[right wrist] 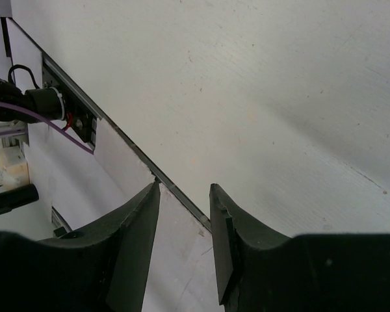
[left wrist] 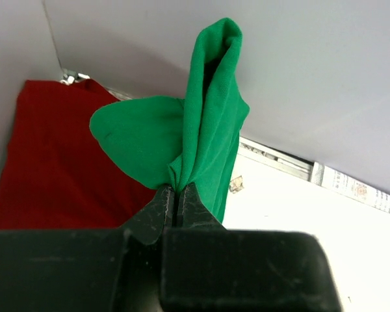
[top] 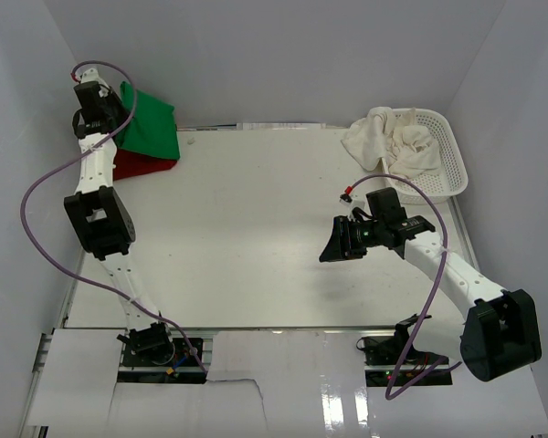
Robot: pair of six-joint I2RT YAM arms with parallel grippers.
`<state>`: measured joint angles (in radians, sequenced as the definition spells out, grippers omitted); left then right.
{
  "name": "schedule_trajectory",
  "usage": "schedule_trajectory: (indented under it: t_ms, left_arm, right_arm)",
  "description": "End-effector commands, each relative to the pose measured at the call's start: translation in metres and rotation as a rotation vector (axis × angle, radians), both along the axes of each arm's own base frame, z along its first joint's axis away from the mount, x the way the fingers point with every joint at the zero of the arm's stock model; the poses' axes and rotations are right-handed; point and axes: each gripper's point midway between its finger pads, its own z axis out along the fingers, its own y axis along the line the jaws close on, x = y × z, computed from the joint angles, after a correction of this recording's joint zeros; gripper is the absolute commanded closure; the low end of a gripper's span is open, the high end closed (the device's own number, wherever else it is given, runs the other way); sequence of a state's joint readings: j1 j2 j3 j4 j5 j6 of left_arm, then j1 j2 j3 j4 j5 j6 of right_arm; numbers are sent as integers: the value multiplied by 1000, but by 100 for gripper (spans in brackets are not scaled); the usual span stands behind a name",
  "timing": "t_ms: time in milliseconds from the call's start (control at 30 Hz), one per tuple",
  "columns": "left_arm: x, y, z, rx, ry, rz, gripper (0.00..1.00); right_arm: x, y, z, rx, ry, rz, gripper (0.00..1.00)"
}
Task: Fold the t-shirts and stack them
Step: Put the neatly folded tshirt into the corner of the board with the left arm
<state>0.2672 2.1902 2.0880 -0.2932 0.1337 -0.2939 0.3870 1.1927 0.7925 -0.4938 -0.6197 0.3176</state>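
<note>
White mesh basket holds cream-white t-shirts, far right corner.

Far-left on the counter, a hanging t-shirt in the left claw overlaps a flat t-shirt — far right, crumpled t-shirts lie in a mesh basket.

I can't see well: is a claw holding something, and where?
The left claw pinches the green t-shirt by a bunched fold. The right claw holds nothing.
</note>
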Motion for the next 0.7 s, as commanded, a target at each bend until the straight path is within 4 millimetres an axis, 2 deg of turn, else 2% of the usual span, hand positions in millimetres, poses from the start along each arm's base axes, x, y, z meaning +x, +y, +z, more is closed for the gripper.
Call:
schedule_trajectory:
  t_ms: [0,167,400,433,667]
  left_arm:
    - [-21,11,101,93,-180,41,100]
    - [-24,13,88,113,-163,49,100]
    - [-13,7,34,53,-86,15,100]
    - [-10,8,23,42,-69,16,100]
    - [4,14,-23,32,-6,28,100]
  right_arm:
    - [1,5,8,31,-22,12,57]
    - [-1,6,6,30,-18,18,57]
    - [-2,5,6,26,-18,16,57]
    - [-2,5,5,24,-17,15,57]
    - [-1,6,2,19,-1,14,57]
